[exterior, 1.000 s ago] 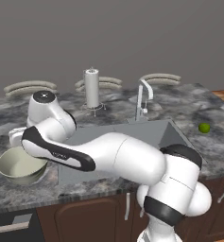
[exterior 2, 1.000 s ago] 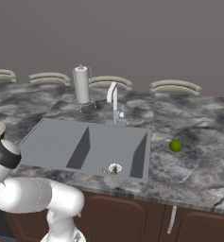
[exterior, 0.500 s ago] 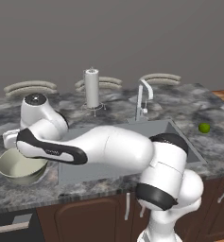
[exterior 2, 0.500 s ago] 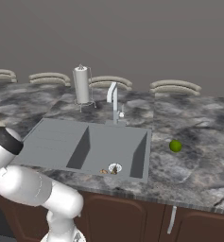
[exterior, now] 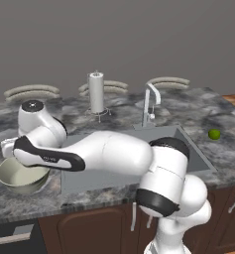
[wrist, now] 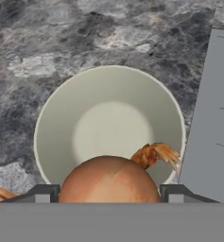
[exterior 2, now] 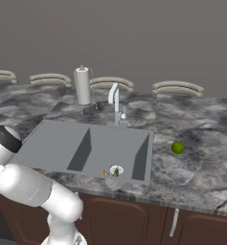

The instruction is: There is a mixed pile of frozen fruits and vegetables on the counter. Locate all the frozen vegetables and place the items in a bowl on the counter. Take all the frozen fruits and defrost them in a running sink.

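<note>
In the hand view my gripper (wrist: 109, 191) is shut on a reddish-brown oval vegetable (wrist: 108, 179) with a papery tuft, held just above the pale cream-green bowl (wrist: 66, 118). The bowl (exterior: 15, 174) stands on the dark marbled counter (exterior: 20, 203) left of the sink, with the arm's hand end over its rim. A lime-green ball (exterior: 214, 134) (exterior 2: 177, 148) lies on the counter right of the sink (exterior 2: 119, 146). A small orange-brown fruit lump (exterior 2: 105, 173) rests on the basin floor beside the drain (exterior 2: 117, 169).
A curved chrome tap (exterior 2: 115, 101) rises behind the basin, and a paper-towel holder (exterior 2: 82, 86) stands at the back. Curved beige seat backs line the rear of the counter. The sink's ribbed drainboard (wrist: 215, 118) lies right beside the bowl.
The arm has swung slightly further left over the bowl, its grip on the reddish-brown vegetable unchanged. The lime-green ball and the fruit lump have not moved.
</note>
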